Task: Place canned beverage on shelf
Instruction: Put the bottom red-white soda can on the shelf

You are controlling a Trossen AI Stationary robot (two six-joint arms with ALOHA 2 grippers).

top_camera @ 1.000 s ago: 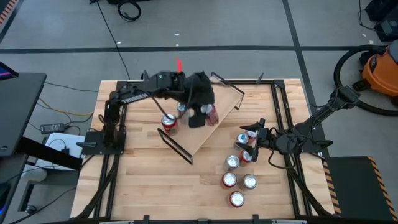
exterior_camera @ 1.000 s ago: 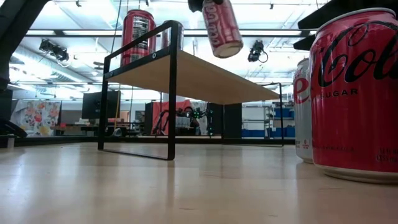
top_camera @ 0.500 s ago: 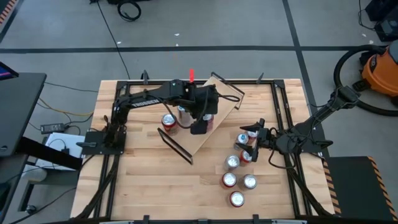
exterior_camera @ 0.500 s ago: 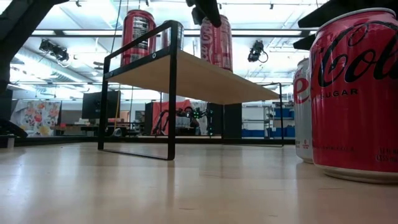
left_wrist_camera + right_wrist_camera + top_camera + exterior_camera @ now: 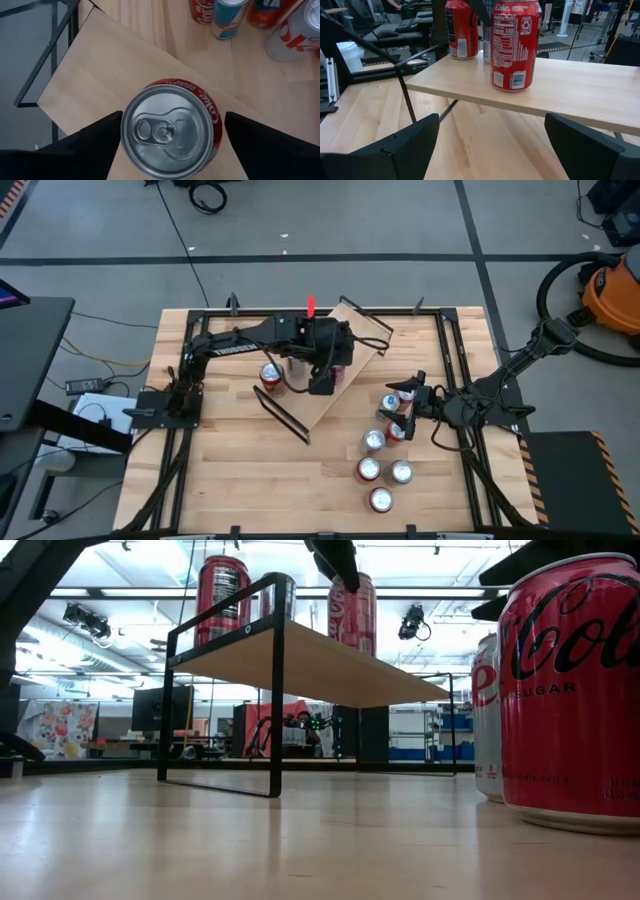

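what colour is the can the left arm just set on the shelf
Red with white lettering and a silver top: a Coke can, upright on the shelf. Right wrist view shows it best.

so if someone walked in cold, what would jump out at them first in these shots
Probably the red cola can standing upright on the shelf, with the left gripper straddling it from above, its fingers open on either side. Next, the cluster of loose cans on the wooden table near the right gripper, which waits open facing the shelf. Two more cans already stand at the shelf's other end.
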